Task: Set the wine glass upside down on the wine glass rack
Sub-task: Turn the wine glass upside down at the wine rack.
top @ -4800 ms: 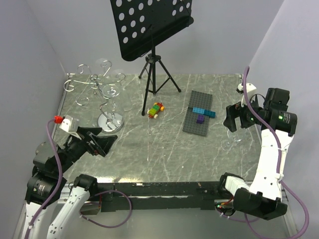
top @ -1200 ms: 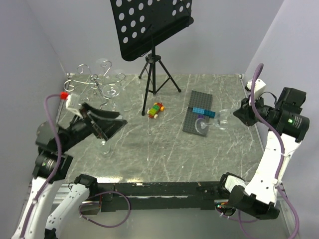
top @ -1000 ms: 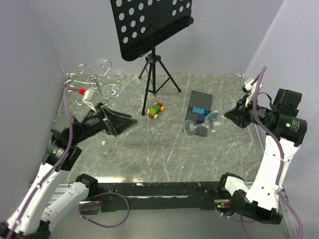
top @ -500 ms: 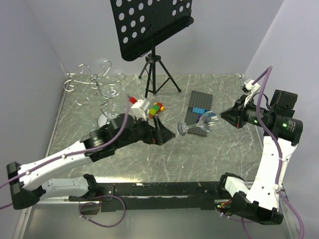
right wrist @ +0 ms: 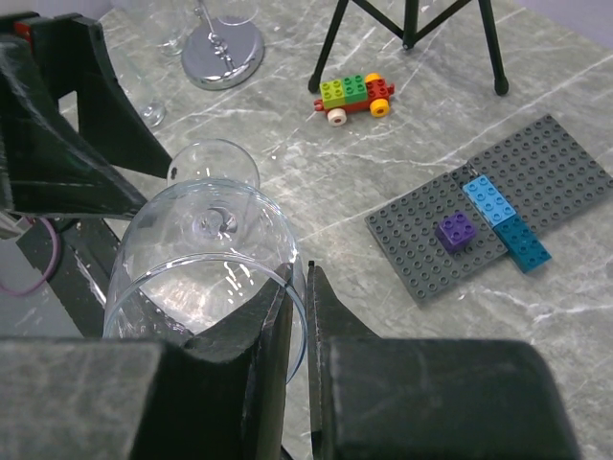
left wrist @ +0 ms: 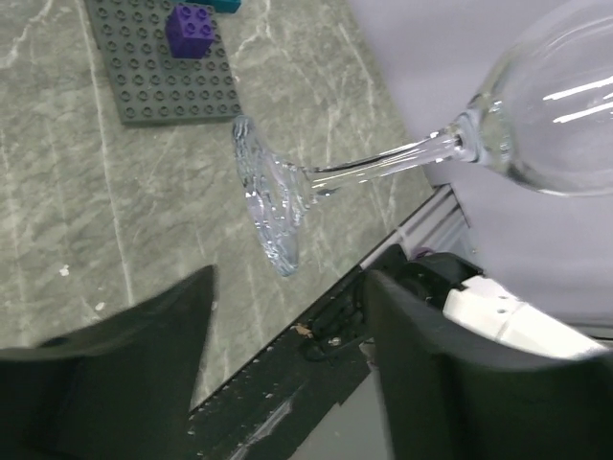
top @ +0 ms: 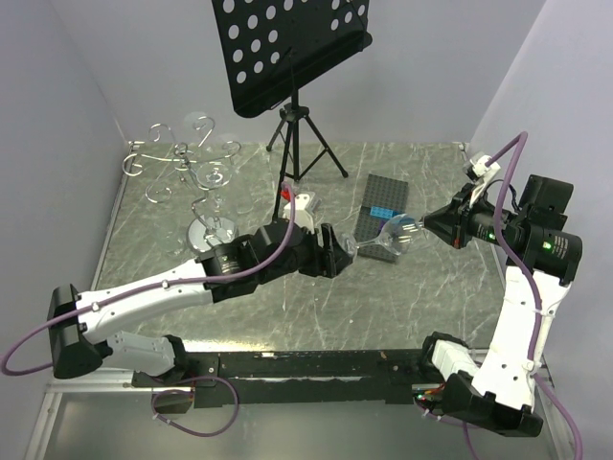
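Observation:
The clear wine glass [top: 391,236] hangs sideways in the air over the middle of the table, foot pointing left. My right gripper [right wrist: 302,273] is shut on the rim of its bowl [right wrist: 206,259], one finger inside and one outside. My left gripper [left wrist: 287,287] stands open just short of the glass's foot [left wrist: 273,206], which lies in line with the gap but beyond the fingertips; nothing is between them. The chrome wine glass rack [top: 192,172] stands at the far left on its round mirror base [right wrist: 223,50].
A black music stand [top: 292,48] on a tripod stands at the back centre. A grey baseplate [right wrist: 498,206] with purple and blue bricks lies under the glass. A toy brick car [right wrist: 354,94] sits near the tripod. Another glass [right wrist: 153,105] stands by the rack.
My left arm swung from the left side across to the middle, up to the glass's foot, and its jaws narrowed slightly. My right gripper lifted the glass and tipped it sideways.

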Robot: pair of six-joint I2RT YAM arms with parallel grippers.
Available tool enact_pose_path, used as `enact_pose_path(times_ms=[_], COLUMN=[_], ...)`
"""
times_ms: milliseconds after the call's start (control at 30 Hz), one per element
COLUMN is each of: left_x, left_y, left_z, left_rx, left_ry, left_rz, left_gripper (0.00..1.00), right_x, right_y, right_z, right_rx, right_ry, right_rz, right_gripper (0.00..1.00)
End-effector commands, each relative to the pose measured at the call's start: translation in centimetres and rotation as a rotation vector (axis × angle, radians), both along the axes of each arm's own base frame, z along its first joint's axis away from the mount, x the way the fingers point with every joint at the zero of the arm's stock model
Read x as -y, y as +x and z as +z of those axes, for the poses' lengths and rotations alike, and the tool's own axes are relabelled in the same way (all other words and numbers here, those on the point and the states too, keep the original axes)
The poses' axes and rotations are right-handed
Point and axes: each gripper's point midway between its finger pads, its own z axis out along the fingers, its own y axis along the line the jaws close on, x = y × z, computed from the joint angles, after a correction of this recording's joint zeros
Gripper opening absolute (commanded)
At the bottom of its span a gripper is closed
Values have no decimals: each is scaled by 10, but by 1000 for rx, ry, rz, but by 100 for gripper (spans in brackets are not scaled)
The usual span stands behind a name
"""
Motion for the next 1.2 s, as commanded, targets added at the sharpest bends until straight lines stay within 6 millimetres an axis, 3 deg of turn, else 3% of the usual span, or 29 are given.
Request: enact_pose_path(times_ms=[0, 633, 800, 1000, 1167], left_x=[7, 12, 10, 9, 1], left_y=[8, 12, 14, 17, 17], left_z=[13, 25, 25, 26, 24], left_rx=[50, 27, 20, 19, 5], left_ry=[-13, -172, -187, -193, -215], left_rz=[12, -63, -70, -75, -81], left_gripper=[59, 43, 31, 1, 1], right_x=[-11, -18, -19, -21, -26], right_y=[-4, -11, -12, -14, -21], right_z=[15, 21, 21, 20, 20], right_rx=[67, 79, 78, 78, 104], right_ry=[45, 68, 77, 84, 88], right_rz=[62, 90, 95, 108, 143], right_gripper=[3, 3, 3, 4, 11])
